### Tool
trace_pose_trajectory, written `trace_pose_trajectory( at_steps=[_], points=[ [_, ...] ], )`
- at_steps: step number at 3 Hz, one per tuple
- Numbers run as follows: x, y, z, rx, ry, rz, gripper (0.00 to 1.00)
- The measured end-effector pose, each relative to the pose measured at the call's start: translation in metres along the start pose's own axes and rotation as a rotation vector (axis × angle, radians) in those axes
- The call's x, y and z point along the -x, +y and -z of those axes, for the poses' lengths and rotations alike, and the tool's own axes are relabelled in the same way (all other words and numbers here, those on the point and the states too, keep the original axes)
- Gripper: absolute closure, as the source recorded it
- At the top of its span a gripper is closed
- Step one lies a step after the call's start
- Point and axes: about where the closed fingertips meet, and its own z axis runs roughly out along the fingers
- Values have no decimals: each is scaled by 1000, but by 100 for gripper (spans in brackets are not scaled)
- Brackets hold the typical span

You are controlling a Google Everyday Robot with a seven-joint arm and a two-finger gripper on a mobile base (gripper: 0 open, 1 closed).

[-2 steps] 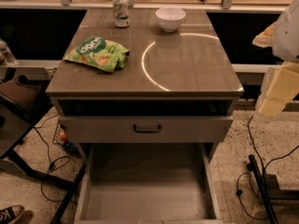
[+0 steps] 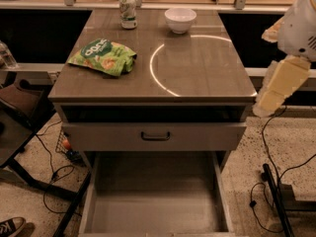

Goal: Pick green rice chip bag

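Note:
The green rice chip bag (image 2: 103,57) lies crumpled on the left part of the grey-brown table top (image 2: 207,78), bright green with white lettering and orange chip pictures. My gripper (image 2: 274,90) hangs at the right edge of the view, off the table's right side and level with its front corner, far from the bag. It is cream-coloured below a white arm housing (image 2: 300,28). Nothing shows in it.
A slim green-and-white can (image 2: 128,11) stands at the back left and a white bowl (image 2: 180,19) at the back middle. Below the top, an upper drawer (image 2: 155,136) is shut and a lower drawer (image 2: 155,196) is pulled out. Cables and stands lie on the floor.
The gripper and arm have shifted a little to the left, toward the table's right edge. The bag, can and bowl have not moved.

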Motion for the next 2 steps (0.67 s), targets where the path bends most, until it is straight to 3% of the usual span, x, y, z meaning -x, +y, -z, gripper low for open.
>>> trace_pose_trajectory(
  at_steps=[1,2],
  points=[
    [12,-28,-6,-39,-89,-95,0],
    [35,-70,-6,-116,-262,-225,0]
  ],
)
